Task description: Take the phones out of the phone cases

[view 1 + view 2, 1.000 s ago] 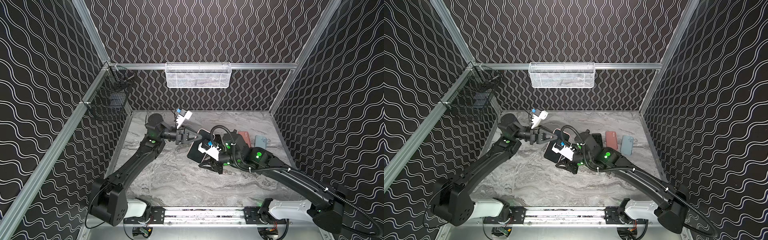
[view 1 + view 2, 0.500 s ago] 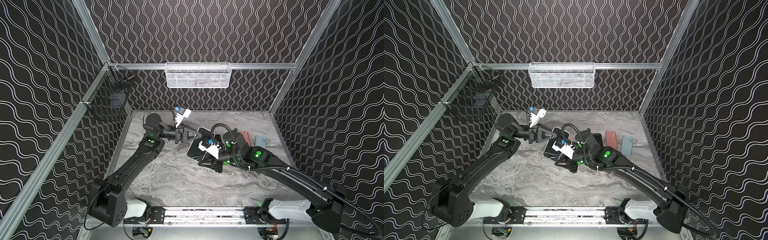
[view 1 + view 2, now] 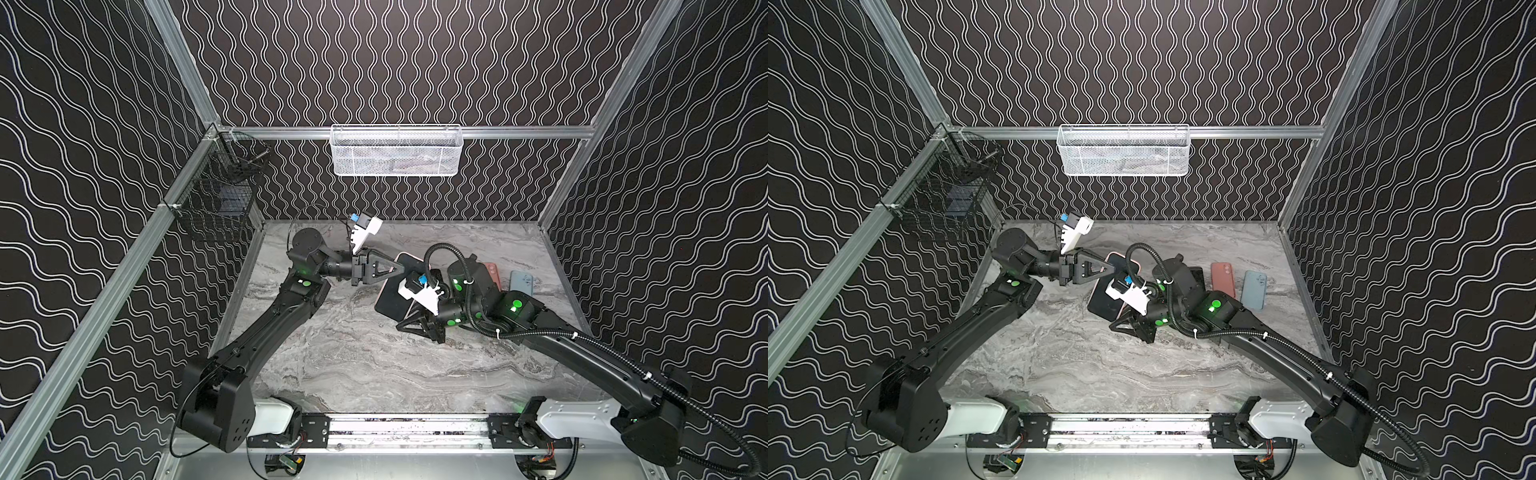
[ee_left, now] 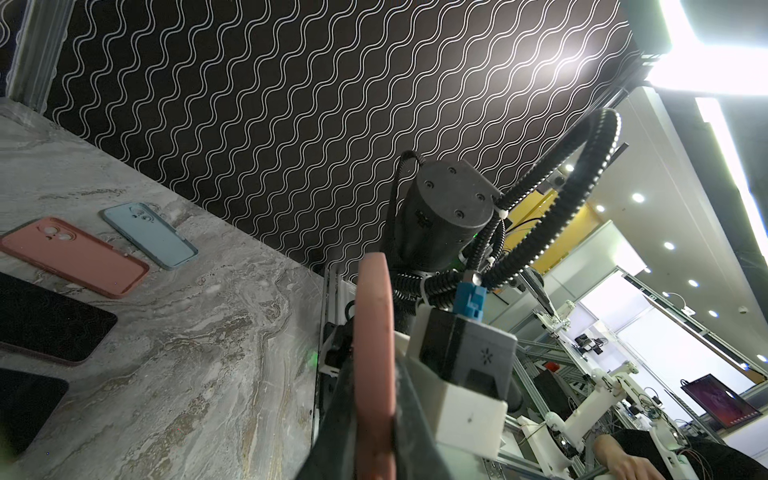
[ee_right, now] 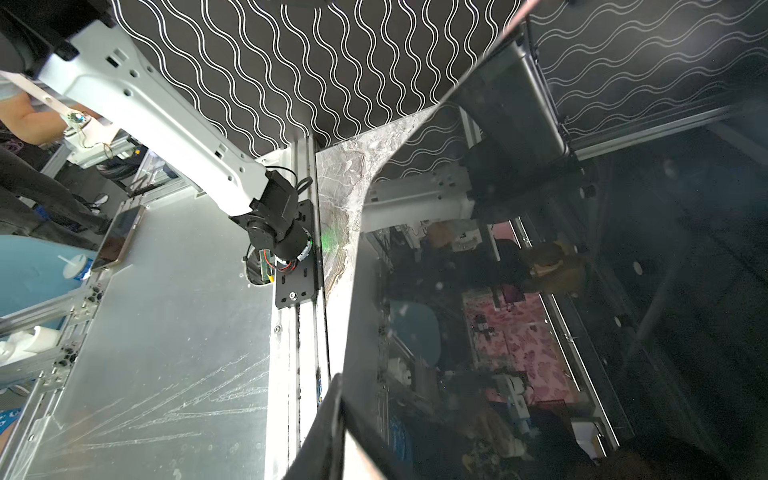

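Observation:
A black-screened phone (image 3: 390,299) in a pink phone case (image 3: 1133,262) is held tilted above the marble table (image 3: 353,374). My left gripper (image 3: 402,269) is shut on the case's far edge. In the left wrist view the pink case (image 4: 374,332) is clamped between both fingers. My right gripper (image 3: 400,325) sits at the phone's near lower corner. In the right wrist view one finger (image 5: 328,419) lies against the edge of the glossy screen (image 5: 540,291). The other finger does not show clearly, so its grip is unclear.
An empty pink case (image 3: 492,272) and a blue case (image 3: 521,286) lie at the table's right. Two black phones (image 4: 45,320) lie beside them. A white mesh basket (image 3: 395,149) hangs on the back wall. A black wire basket (image 3: 220,199) hangs at the left.
The right gripper has shifted a little left and up, closer against the phone's near corner. The left gripper and the phone have risen slightly.

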`<state>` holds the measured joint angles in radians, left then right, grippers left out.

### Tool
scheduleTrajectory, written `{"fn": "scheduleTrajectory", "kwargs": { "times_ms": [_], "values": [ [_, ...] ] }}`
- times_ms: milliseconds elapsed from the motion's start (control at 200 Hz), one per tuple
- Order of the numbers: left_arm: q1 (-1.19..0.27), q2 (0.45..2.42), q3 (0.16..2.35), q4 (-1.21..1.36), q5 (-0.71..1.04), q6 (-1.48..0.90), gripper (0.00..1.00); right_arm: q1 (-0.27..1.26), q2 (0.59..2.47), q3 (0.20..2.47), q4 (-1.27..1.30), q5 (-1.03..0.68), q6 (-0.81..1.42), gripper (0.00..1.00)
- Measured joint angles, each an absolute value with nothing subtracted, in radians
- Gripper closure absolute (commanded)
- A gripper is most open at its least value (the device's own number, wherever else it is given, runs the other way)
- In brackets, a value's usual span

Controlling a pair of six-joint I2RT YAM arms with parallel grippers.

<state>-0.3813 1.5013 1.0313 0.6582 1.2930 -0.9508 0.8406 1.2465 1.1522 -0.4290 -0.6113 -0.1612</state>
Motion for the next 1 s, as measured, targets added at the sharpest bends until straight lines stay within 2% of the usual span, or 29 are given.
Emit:
{"fn": "scheduleTrajectory", "kwargs": {
  "times_ms": [185, 521, 1001],
  "values": [
    [-0.382, 1.504, 1.027, 0.690, 1.280, -0.968, 1.00, 0.823, 1.240, 1.139, -0.414, -0.639, -0.141, 0.84],
    [-0.391, 1.517, 1.011, 0.823, 1.260, -1.068, 1.00, 0.799, 1.240, 1.114, -0.366, -0.644, -0.142, 0.85],
    [-0.400, 1.478, 1.017, 0.768, 1.166, -1.040, 1.00, 0.728, 1.220, 1.051, -0.224, -0.714, -0.120, 0.83]
  ]
}}
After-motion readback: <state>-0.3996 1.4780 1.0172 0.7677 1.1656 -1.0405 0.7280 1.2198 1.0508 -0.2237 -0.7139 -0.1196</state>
